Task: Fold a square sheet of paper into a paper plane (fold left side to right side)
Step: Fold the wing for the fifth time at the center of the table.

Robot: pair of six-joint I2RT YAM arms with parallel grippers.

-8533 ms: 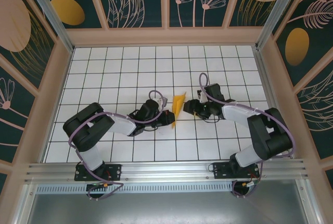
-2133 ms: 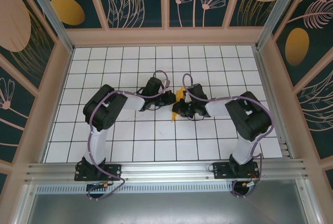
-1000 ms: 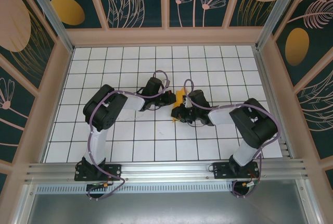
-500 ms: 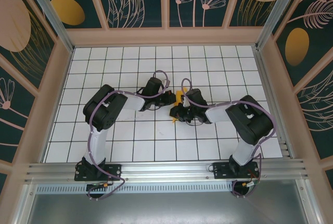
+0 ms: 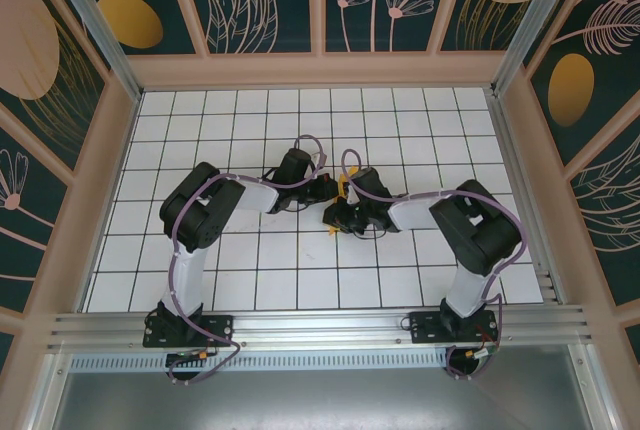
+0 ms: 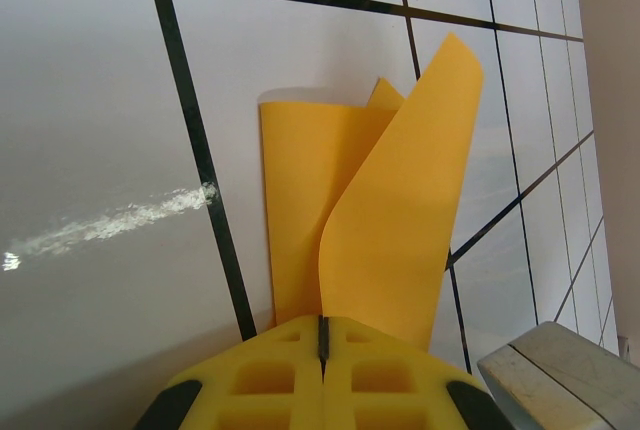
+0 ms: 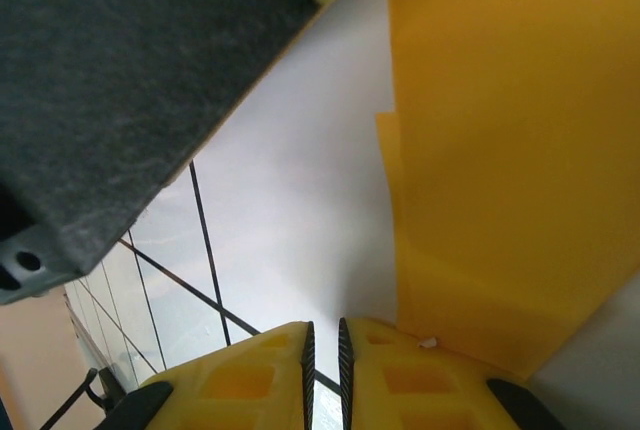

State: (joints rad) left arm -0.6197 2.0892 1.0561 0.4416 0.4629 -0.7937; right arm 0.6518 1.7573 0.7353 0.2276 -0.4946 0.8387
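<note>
- Since a second ago, the right gripper (image 7: 323,338) has shifted toward the left of the overhead frame and now sits close against the left gripper (image 6: 321,328); the left arm is unchanged.
- Item: square sheet of paper (image 6: 380,210), bright orange, at the centre of the white grid table (image 5: 200,250), between both grippers. One layer lies flat and one flap curls upward.
- State of left gripper: fingers pressed together, with the flap's lower end running into their seam, pinching the sheet.
- State of right gripper: fingers nearly together with a thin slit between them and nothing seen in it. One pad (image 7: 440,370) overlaps the sheet's edge.
</note>
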